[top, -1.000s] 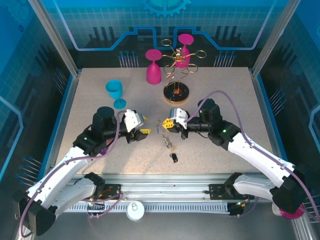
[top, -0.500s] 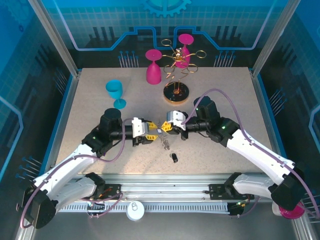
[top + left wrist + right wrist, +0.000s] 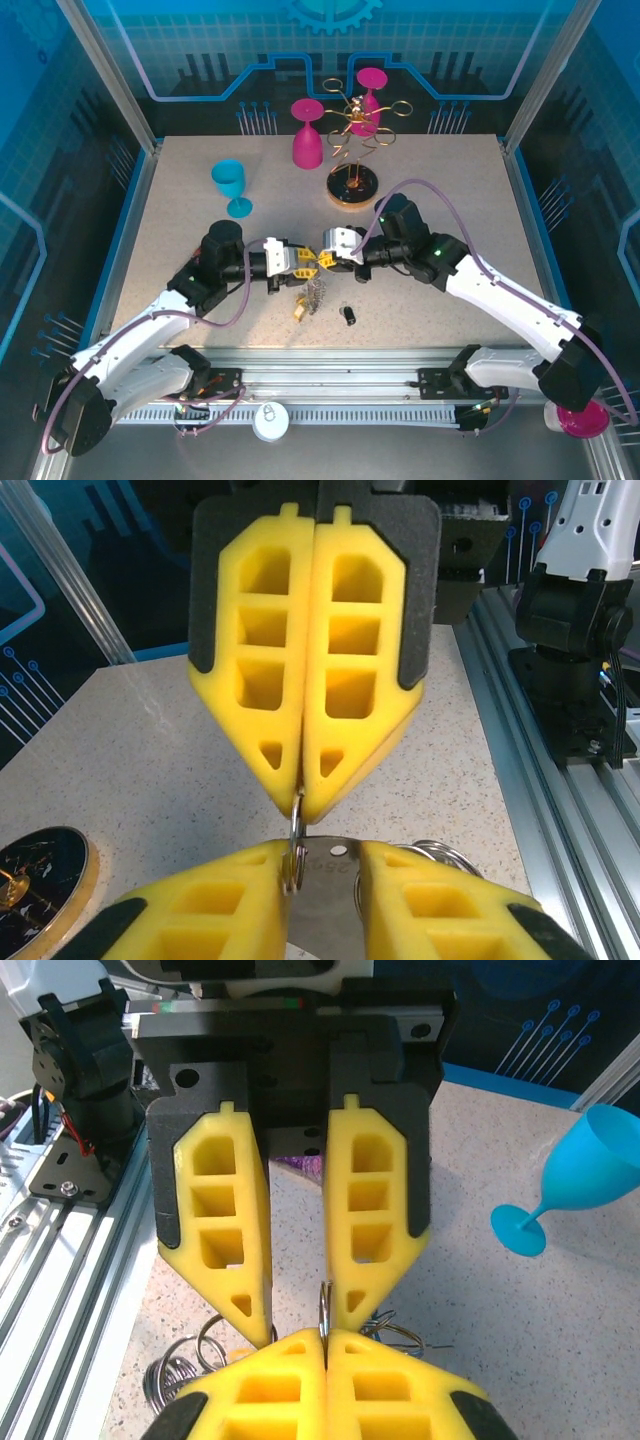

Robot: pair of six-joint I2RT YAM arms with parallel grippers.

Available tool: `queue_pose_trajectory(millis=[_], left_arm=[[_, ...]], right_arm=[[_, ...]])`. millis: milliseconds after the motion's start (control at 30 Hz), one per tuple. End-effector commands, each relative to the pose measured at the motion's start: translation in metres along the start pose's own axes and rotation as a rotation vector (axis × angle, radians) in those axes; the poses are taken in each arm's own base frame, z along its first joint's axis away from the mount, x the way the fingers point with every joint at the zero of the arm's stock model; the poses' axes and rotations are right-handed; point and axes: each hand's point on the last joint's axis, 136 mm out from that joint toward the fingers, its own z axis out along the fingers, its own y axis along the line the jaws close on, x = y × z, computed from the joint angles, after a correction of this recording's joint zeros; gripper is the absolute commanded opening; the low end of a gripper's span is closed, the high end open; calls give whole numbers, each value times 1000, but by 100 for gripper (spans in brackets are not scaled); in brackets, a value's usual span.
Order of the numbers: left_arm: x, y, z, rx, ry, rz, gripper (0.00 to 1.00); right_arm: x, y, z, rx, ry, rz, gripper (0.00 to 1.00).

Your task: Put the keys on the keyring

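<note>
Keyring: thin steel loop, mid-frame, pinched in closed right gripper; left gripper jaws apart astride it. Silver and brass keys hang below. A second ago the grippers stood apart; now tip to tip. Count: one black-headed key loose, one blue goblet, two pink goblets upper centre
</note>
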Motion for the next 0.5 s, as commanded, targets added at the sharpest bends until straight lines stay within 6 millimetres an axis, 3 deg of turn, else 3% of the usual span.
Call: queue_pose_trajectory(millis=[0,200,367,433,467], left_arm=[[-2,-5,1,14,-23,22,23],[-3,-4,1,7,-25,35,15],[-2,-1,0,-14,-22,53,0],[-1,0,-1,-26,-16,65,0],[-1,1,-1,-36,-13,77,0]], right_arm=[[-16,0,-1,-8,-15,-40,0],[-16,2,1,-21,3,-43,0],[-16,5,1,-34,6,-41,0],[-18,3,-1,-17,-6,-37,0],[-19,0,-2,9,-12,-32,6]])
